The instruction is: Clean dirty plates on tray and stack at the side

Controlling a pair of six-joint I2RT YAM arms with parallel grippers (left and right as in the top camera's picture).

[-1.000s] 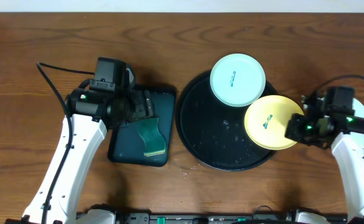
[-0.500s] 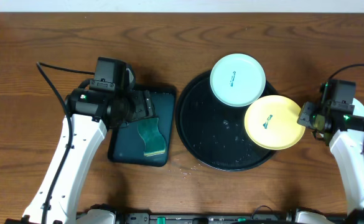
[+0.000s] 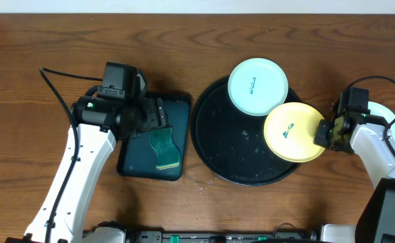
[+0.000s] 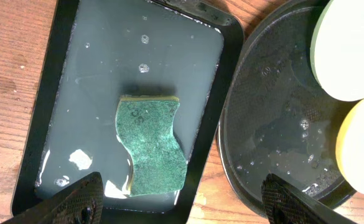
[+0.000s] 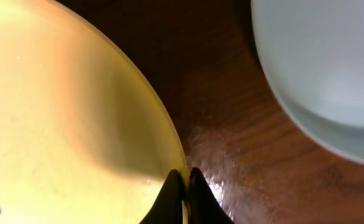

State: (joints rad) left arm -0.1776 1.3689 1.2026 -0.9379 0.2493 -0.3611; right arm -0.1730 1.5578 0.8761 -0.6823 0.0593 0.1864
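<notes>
Gripper (image 5: 183, 179) tight on yellow plate (image 5: 63, 124) rim

yellow plate (image 3: 293, 135): pale yellow, teal smear | mint-white plate (image 3: 257, 86): teal smear | round tray (image 3: 224, 143): black | rectangular tray (image 3: 135, 159): dark teal | sponge (image 3: 164, 148): green, yellow edge | surface (image 3: 183, 47): brown wood-grain

Overhead: high above, looking straight down, taking in the whole table (image 3: 21, 54).
Left wrist: looks down from mid-height over the teal rectangular tray (image 4: 169, 56) and sponge (image 4: 152, 146).
Right wrist: very near, at the yellow plate (image 5: 57, 124) rim.
Shared: overhead and left wrist both show the sponge and the left side of the round black tray (image 4: 262, 124). Overhead and right wrist both show the yellow plate's right edge.
</notes>
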